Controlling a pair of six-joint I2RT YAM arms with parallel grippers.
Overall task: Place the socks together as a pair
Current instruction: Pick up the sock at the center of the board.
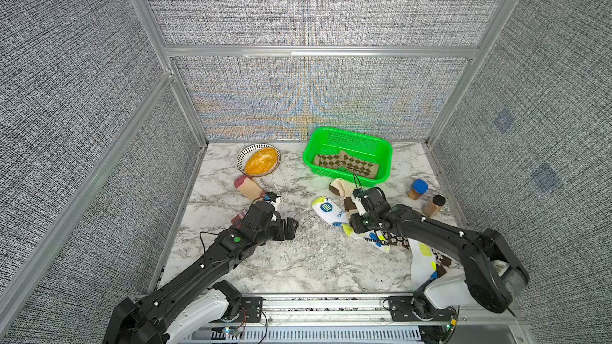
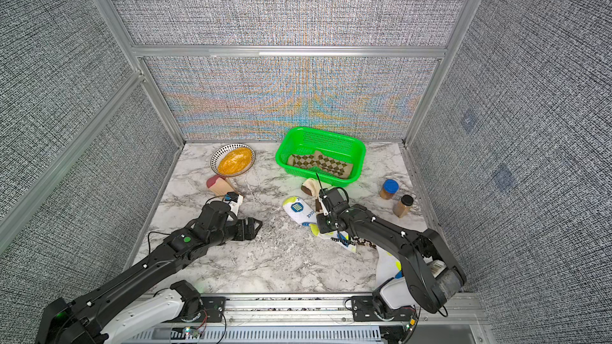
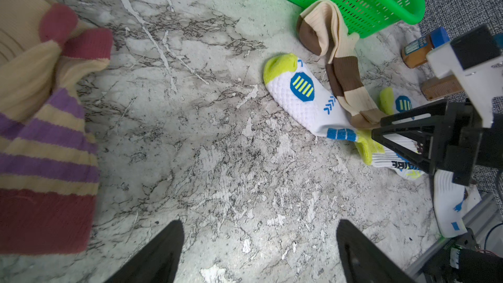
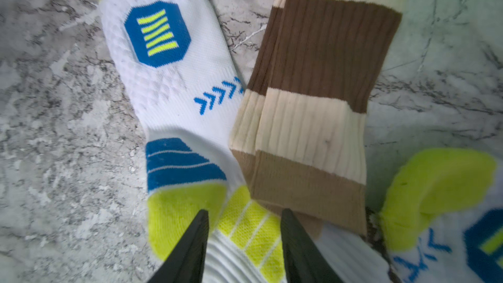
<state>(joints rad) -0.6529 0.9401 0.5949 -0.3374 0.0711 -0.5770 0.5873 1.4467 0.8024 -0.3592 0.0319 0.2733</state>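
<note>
White lime sock (image 4: pixel 168 91) lies toe far-left; my down-pointing right gripper (image 4: pixel 245 212) straddles its heel, half-open, empty; left gripper (image 3: pixel 260 223) wide, empty.

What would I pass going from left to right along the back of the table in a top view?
Striped bowl of orange-yellow food → green basket → jar with the blue lid → jar with the black lid.
</note>
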